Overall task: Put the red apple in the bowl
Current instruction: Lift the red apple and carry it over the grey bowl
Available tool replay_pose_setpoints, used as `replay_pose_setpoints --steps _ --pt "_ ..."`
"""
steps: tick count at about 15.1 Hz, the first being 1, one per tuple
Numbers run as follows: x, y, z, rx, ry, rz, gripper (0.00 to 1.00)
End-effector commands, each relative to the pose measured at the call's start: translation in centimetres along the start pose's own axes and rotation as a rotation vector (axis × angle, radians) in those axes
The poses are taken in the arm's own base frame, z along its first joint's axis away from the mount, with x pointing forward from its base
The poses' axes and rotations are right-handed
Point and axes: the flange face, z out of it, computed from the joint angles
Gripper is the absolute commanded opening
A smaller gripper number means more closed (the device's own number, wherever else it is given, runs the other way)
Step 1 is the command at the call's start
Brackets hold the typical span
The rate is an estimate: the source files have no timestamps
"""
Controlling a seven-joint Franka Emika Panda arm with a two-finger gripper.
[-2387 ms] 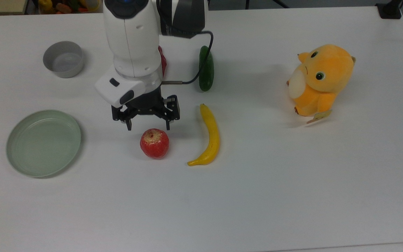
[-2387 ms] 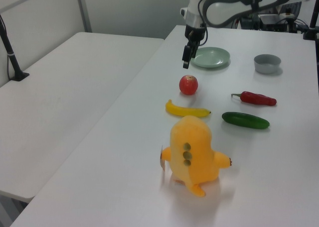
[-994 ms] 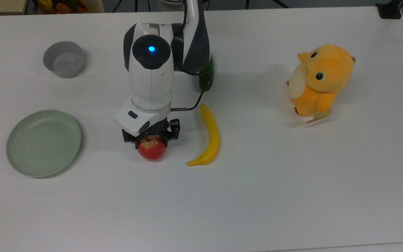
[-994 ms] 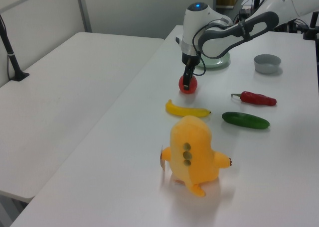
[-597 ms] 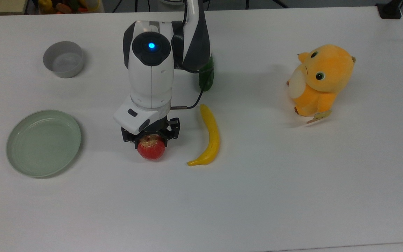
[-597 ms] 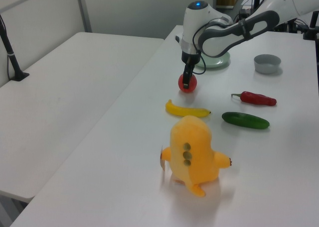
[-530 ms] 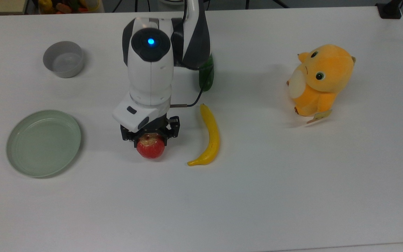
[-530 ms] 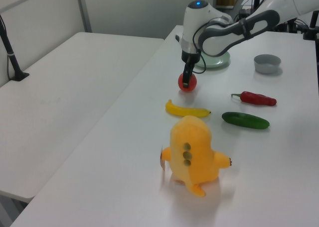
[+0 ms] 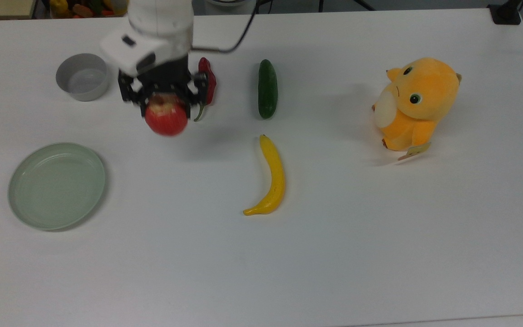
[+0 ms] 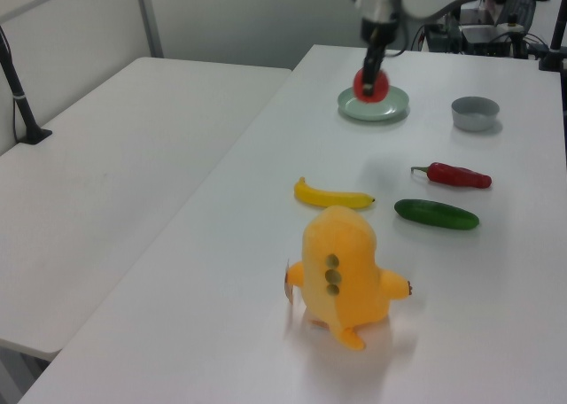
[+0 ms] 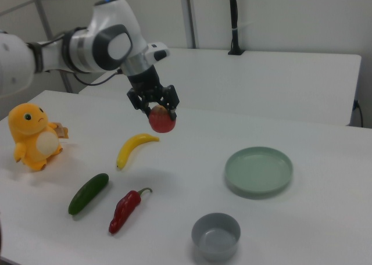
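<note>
White table (image 9: pixel 379 254) (matte): bowl (image 9: pixel 82 76), plate (image 9: pixel 56 185), banana (image 9: pixel 274 177), cucumber (image 9: pixel 267 88), chili (image 11: pixel 125 210), plush (image 9: pixel 418 102).

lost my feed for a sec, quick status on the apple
Claw shut on red apple, lifted clear of the table. Grey bowl empty, apple not over it yet. Chili lies beneath, nothing blocking the path.

Even, bright overhead light washes the white table (image 9: pixel 334 254) almost flat — shadows are soft and short, falling just beside the banana (image 9: pixel 273 177) and the plush toy (image 9: pixel 418 102). The gripper (image 9: pixel 166 102) and apple (image 9: pixel 166 119) smear slightly with motion blur in the top view — everything else stays fairly crisp.
</note>
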Motion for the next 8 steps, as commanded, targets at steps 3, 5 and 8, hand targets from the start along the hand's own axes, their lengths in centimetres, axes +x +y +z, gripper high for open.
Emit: replay_pose_setpoints --steps 3,5,8 --pt "-9.2 5.6 -2.6 0.003 -0.055 -0.04 0.29" --pt "-11.5 10.8 -0.9 0.004 -0.096 -0.006 0.3" --pt "-14.4 15.5 0.9 0.01 -0.134 -0.017 0.31"
